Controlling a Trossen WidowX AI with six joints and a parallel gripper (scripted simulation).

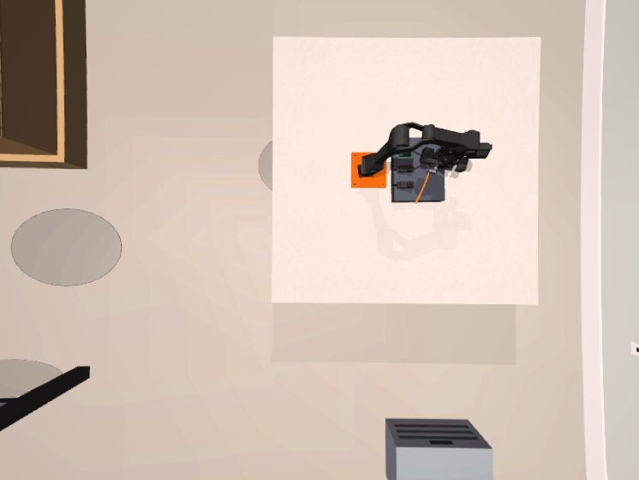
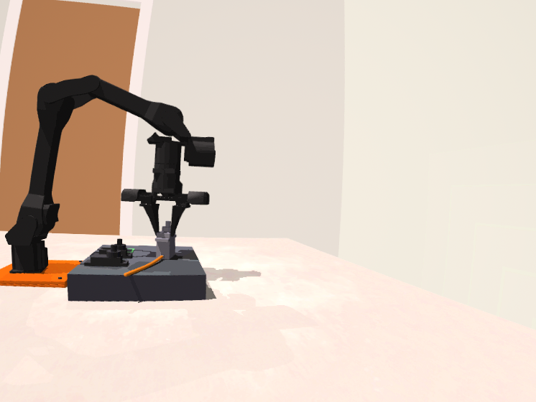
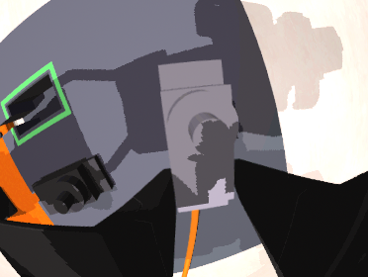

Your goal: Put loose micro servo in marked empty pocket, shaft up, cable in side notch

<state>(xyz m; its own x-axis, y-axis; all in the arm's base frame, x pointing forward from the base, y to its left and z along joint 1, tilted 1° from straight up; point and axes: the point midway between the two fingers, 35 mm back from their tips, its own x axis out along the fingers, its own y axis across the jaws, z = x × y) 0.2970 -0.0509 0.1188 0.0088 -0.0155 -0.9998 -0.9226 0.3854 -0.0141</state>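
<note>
The loose micro servo (image 1: 432,170) (image 2: 165,248) (image 3: 198,104) is light grey and stands upright on the dark grey deck (image 1: 434,194) (image 2: 173,287) (image 3: 99,30), output shaft up. My gripper (image 2: 165,235) (image 3: 201,173) points straight down and is shut on the servo, one finger against each side. The orange cable (image 1: 422,188) (image 2: 144,265) (image 3: 192,242) runs from the servo's end toward the deck's near edge in the exterior view. A green outline (image 1: 404,157) (image 3: 60,89) marks the empty pocket, to the left of the servo in the wrist view. The servo's underside is hidden.
Two black servos (image 1: 405,169) (image 1: 405,184) sit in the deck beside the pocket; one of these black servos (image 3: 71,190) shows in the wrist view. The arm's orange base plate (image 1: 368,183) (image 2: 56,268) (image 3: 17,175) lies beside the deck.
</note>
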